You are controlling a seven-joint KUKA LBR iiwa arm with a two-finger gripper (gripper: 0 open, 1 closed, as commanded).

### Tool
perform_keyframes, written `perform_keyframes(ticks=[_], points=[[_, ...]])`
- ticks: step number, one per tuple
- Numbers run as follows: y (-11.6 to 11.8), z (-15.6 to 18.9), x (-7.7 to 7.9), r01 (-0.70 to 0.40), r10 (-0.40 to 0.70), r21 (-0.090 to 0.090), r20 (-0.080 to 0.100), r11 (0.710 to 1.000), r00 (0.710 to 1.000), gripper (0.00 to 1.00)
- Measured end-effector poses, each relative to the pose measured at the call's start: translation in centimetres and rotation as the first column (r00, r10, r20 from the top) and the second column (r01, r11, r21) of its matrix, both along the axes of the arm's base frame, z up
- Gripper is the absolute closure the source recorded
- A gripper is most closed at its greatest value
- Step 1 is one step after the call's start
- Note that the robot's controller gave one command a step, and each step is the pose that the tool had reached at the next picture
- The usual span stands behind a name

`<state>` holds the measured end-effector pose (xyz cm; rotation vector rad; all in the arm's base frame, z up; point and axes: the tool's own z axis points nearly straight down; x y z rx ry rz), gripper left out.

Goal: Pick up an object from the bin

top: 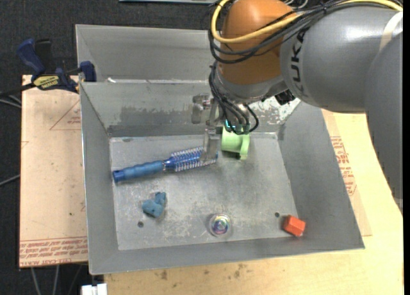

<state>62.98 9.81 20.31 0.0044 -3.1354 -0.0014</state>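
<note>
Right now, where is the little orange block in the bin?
In the camera view the orange block sits on the bin floor at the near right corner, to the right of a small shiny round thing, apart from it.

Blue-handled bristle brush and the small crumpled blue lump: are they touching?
Apart. The camera view shows bare grey bin floor between the blue-handled brush and the crumpled blue lump.

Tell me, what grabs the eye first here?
A big grey arm with an orange cover reaches in from the right. Its claw hangs low at the back of the bin, beside a blue brush and a bright green thing. A small orange block lies near the front right corner.
</note>
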Motion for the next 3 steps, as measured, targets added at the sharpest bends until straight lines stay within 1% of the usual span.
perform_keyframes(ticks=[1, 2, 3], points=[[3.1, -13.7, -2.2, 0.178, -0.178, -0.001, 0.001, 0.984, 0.984, 0.0], [3.0, -13.4, -2.0, 0.18, -0.18, 0.0, 0.005, 0.984, 0.984, 1.0], [2.4, 6.7, -0.5, 0.159, -0.159, 0.003, 0.016, 0.987, 0.987, 1.0]])
